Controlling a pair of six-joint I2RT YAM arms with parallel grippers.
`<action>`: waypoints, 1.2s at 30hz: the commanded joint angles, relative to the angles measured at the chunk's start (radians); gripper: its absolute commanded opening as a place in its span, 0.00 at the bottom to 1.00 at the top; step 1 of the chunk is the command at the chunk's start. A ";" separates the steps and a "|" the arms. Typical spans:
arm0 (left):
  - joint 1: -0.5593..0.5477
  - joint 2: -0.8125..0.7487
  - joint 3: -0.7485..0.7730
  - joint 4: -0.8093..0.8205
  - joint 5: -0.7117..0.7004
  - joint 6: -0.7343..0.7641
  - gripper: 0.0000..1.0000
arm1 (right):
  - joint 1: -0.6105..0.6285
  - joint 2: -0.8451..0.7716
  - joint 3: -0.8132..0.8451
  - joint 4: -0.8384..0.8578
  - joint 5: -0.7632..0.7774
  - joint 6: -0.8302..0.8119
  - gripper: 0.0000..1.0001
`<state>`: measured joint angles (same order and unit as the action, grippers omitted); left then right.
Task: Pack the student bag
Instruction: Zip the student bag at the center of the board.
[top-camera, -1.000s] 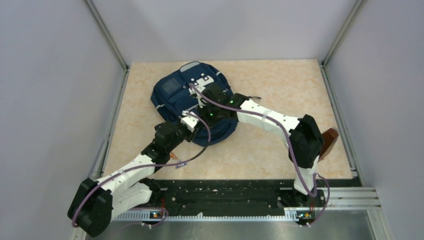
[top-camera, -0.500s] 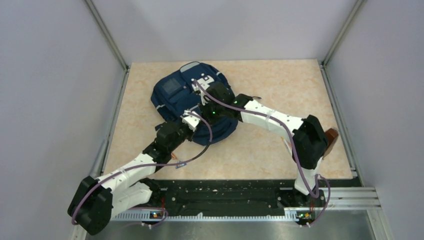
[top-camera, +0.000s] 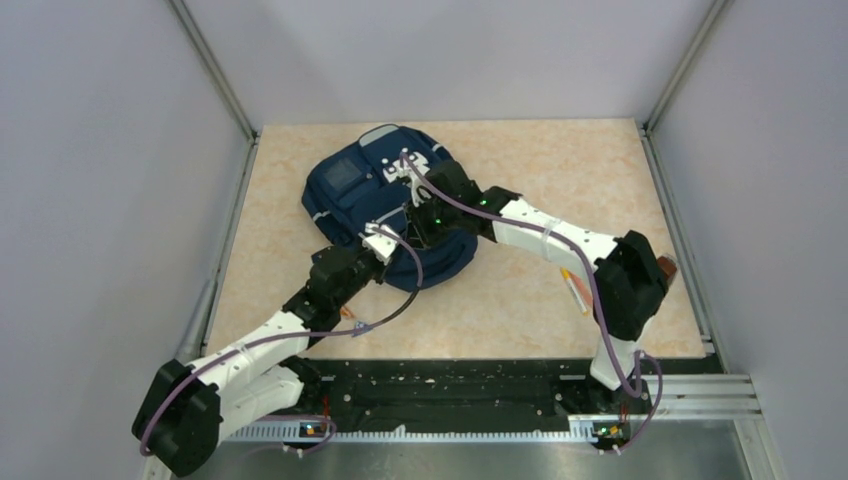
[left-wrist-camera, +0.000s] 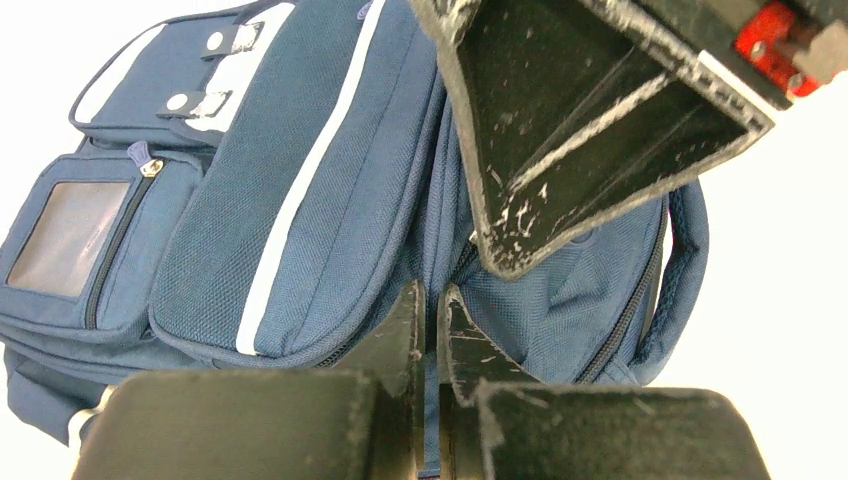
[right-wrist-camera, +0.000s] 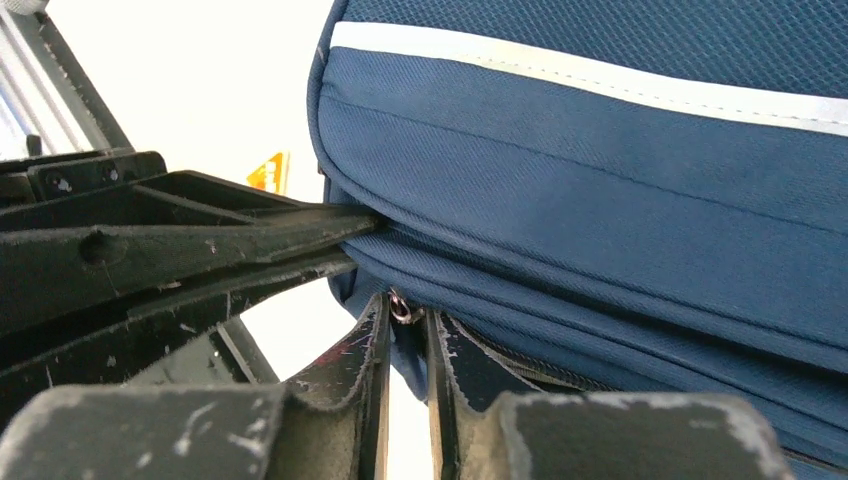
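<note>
Big navy blue fabric backpack (top-camera: 345, 195) lying flat toward the back left of the beige worktop (top-camera: 560, 160), and both arms are reaching in at its near edge! Left pincer (left-wrist-camera: 430, 305) is pressed together on a fold of the bag's blue cloth just below the striped front pocket. The right pincer (right-wrist-camera: 405, 315) is slightly open around the small metal zip pull (right-wrist-camera: 400, 307) under the bag's bulging side.

The pale peach, marbled table (top-camera: 520, 160) carries the navy student bag (top-camera: 335, 205), which lies flat toward the far left. Toward the right edge lie a slim orange-and-white stick (top-camera: 575, 289) (a pen, perhaps) and a brown object (top-camera: 668, 266) only partly in view. A small orange scrap (top-camera: 347, 313) lies near the front left.
</note>
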<state>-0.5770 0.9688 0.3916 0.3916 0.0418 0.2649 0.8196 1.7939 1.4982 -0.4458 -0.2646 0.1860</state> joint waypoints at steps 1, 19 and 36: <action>0.037 -0.059 -0.028 -0.036 -0.114 0.016 0.00 | -0.098 -0.095 -0.039 -0.091 0.041 -0.043 0.16; 0.034 -0.052 -0.002 -0.080 -0.082 -0.011 0.00 | -0.039 -0.255 -0.357 0.309 -0.099 0.095 0.44; 0.034 -0.079 -0.005 -0.082 -0.073 -0.028 0.00 | 0.128 -0.217 -0.450 0.614 0.251 -0.042 0.47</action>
<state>-0.5568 0.9161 0.3809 0.2634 0.0170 0.2600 0.9089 1.5715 1.0550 0.0414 -0.0841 0.1898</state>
